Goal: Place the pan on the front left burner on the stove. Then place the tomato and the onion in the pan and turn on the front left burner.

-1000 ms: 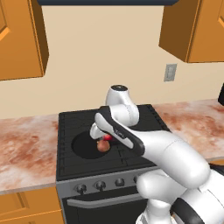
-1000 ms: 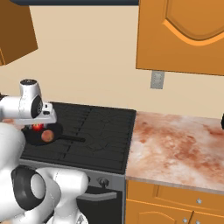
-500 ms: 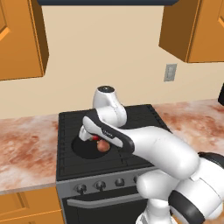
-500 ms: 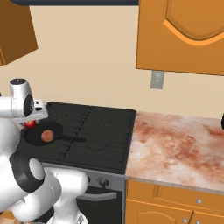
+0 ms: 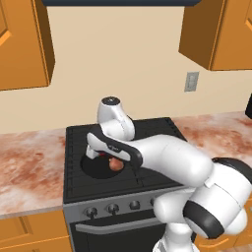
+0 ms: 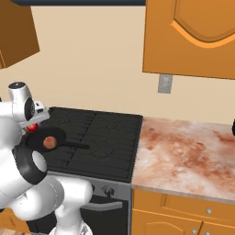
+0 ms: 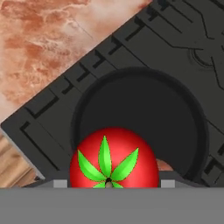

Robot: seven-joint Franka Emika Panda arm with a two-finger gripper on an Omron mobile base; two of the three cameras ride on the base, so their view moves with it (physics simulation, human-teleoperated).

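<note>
One onion (image 5: 116, 165) lies in the pan (image 5: 101, 167) on the stove (image 5: 74, 187), left base view. Right base view: pan handle (image 6: 75, 146) points right, tomato (image 6: 32, 127) under the hand. Hand view: gripper (image 7: 108, 183) holds the tomato above the pan's rim.

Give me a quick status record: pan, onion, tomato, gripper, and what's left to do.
pan: on the stove's front left burner, handle pointing right
onion: lying in the pan
tomato: close at the gripper, over the pan; release not confirmed
gripper: above the pan's back edge; finger state cannot be told
knobs: on the stove's front panel, not touched
left to do: confirm the tomato is in the pan, then turn on the front left burner
</note>
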